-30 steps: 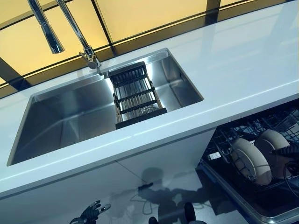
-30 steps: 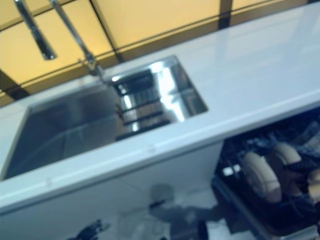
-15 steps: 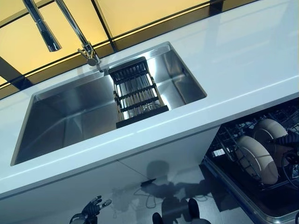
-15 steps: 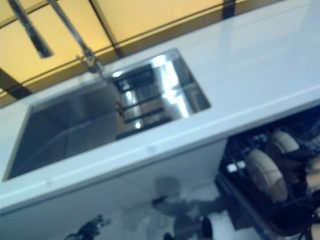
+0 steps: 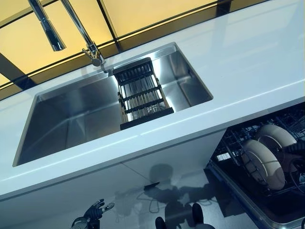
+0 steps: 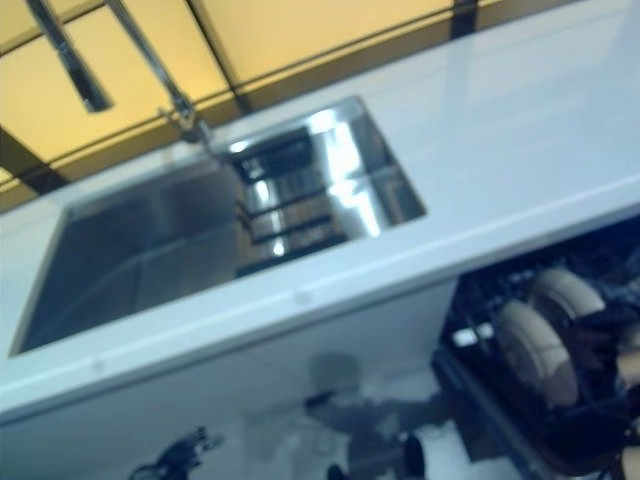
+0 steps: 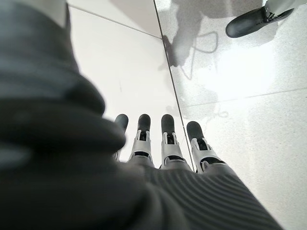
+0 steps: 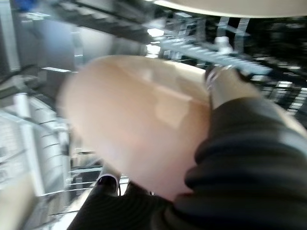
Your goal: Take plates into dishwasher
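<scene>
Dishwasher rack (image 5: 238,143) beside right hand (image 8: 240,139) gripping plate (image 8: 134,120)

A kitchen, shown by a white countertop (image 5: 248,62) with an inset stainless steel sink (image 5: 71,119), a tall chrome faucet (image 5: 78,28) at the sink's far edge, a dark drying rack (image 5: 140,93) across its basin, and an open dishwasher (image 5: 267,191) below the countertop's near right corner holding upright plates (image 5: 264,162).

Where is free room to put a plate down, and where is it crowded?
The white counter right of the sink is bare. The sink's left part, beside the black drainer rack, is bare too. The dishwasher rack is crowded: one plate stands there, and the right hand holds another plate.
</scene>
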Controlling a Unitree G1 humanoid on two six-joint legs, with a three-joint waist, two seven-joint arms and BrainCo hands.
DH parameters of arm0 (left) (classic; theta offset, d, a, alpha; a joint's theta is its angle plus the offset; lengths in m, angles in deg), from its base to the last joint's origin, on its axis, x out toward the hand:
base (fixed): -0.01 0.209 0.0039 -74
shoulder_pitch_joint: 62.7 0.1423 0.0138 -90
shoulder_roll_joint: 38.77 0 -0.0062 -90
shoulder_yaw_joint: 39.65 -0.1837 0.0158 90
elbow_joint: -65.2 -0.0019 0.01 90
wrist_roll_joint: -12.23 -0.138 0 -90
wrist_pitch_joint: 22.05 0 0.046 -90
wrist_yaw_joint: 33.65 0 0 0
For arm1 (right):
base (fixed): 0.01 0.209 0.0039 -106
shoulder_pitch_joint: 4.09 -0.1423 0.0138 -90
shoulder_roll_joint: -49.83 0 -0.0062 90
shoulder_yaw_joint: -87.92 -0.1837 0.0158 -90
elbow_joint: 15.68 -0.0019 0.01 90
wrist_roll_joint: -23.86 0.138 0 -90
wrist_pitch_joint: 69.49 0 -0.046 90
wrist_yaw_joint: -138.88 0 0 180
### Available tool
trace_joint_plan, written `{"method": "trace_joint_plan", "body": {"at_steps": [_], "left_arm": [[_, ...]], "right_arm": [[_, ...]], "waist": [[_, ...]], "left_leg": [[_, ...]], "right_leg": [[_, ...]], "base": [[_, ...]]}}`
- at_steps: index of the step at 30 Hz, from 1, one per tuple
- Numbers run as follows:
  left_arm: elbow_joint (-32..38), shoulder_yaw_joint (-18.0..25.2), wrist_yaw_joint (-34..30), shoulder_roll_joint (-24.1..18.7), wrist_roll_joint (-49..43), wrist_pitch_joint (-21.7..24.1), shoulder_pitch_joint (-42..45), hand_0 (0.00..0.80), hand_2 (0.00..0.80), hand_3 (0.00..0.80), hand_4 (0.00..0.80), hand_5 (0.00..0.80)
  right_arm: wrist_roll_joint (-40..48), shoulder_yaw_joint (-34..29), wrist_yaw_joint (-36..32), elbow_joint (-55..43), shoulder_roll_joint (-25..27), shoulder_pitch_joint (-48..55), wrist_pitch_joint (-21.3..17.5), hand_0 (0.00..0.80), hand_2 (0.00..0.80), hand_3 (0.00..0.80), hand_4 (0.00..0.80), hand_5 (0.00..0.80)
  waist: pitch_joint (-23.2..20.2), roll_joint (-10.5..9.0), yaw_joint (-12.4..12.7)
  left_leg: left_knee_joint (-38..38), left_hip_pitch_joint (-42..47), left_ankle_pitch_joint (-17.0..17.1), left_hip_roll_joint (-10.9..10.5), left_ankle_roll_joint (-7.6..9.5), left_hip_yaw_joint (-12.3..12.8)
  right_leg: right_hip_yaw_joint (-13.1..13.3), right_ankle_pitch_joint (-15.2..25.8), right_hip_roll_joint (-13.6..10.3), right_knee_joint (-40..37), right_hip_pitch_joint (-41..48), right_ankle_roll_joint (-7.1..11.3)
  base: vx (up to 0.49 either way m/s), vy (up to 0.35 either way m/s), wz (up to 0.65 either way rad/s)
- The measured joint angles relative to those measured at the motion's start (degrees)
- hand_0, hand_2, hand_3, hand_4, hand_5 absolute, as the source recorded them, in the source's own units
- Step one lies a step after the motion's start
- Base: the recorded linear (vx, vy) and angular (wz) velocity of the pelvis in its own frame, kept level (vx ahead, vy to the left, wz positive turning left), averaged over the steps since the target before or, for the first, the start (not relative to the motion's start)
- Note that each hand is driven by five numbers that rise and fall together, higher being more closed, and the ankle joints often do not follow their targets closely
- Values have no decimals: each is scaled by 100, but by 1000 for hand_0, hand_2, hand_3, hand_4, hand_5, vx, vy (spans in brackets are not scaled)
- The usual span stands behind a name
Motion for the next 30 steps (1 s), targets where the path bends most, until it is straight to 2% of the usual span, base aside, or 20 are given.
{"method": "trace_joint_plan", "body": {"at_steps": [6,18,22,30], "left_arm": [[1,0,0,0,-1,-24,-1,0,0,0,0,0],[9,5,-20,1,-14,-25,7,0,0,0,0,0],[11,14,-19,-3,-22,-39,-9,0,0,0,0,0],[-205,48,-19,-90,-137,-324,-3,0,0,0,0,0]], "right_arm": [[3,0,-39,29,0,66,120,0,0,0,0,0],[4,-97,-219,-158,168,176,309,0,0,0,0,0],[5,-236,-439,-248,334,273,412,0,0,0,0,0],[3,-326,-1205,-373,701,283,711,0,0,0,0,0]], "waist": [[5,-7,-2],[75,-153,-26],[88,-353,-27],[-187,-1093,-34]], "left_leg": [[0,11,0,0,0,-2],[-1,105,-2,-3,2,1],[-1,158,-2,0,1,1],[-4,272,-13,-4,3,26]], "right_leg": [[-2,0,1,0,13,0],[18,5,10,9,106,-3],[24,13,22,28,153,-8],[92,16,41,8,250,-5]], "base": [[0,0,0],[3,1,0],[11,27,-1],[18,78,-3]]}}
